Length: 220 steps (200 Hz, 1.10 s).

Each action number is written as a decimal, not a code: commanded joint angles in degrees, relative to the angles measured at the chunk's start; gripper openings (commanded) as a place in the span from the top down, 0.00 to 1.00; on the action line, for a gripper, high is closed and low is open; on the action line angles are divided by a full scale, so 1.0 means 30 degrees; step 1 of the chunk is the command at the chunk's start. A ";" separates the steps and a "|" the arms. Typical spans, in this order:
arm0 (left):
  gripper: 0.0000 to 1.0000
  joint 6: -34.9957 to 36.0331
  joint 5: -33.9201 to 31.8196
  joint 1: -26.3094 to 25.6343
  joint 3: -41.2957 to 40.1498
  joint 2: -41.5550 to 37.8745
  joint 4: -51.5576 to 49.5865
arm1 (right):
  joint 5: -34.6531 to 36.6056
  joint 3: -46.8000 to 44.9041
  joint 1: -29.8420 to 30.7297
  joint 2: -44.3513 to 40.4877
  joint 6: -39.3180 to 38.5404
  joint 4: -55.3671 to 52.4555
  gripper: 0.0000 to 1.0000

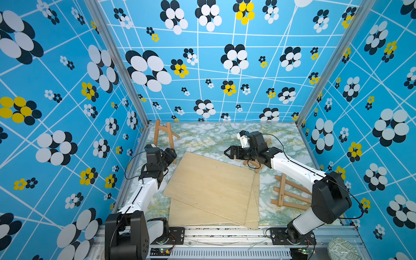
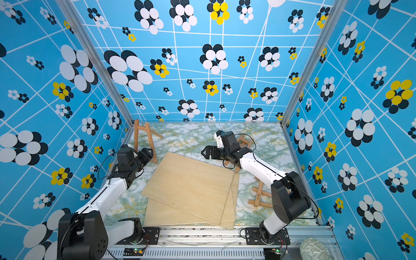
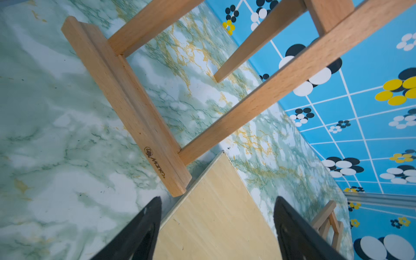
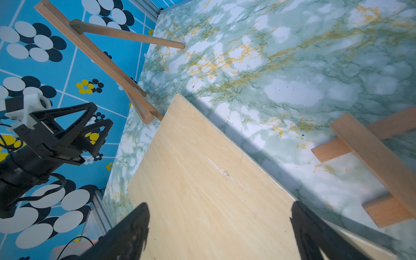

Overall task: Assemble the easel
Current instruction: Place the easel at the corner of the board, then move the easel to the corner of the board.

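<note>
**One easel upright, two lying flat, both sets of jaws spread**

At the back left corner of the marble-patterned desk, a small wooden easel is seen standing upright, with its rear leg swung out behind it. In the left wrist view its ledge is shown just beside the corner of the top plywood board. Whether the two touch cannot be told.

The left arm is stretched toward the foot of that easel. Its jaws are spread wide and nothing is gripped between them. They are held over the far left corner of the board.

The middle of the desk is taken up by a loose stack of plywood boards, fanned out so that their corners are offset.

The right arm is reached in above the far right corner of the stack. Its jaws are likewise spread apart and empty, and they are pointed toward the left arm.

Beneath the right arm a second easel is laid on the desk, largely hidden in both top views.

Further right, a third easel is laid flat near the right wall, apart from the boards.
</note>
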 commanded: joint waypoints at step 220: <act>0.14 1.4344 0.3327 -0.0481 0.4791 0.2243 -0.4138 | -0.3036 -0.1049 -0.1558 -0.0795 -0.0144 -0.0705 0.01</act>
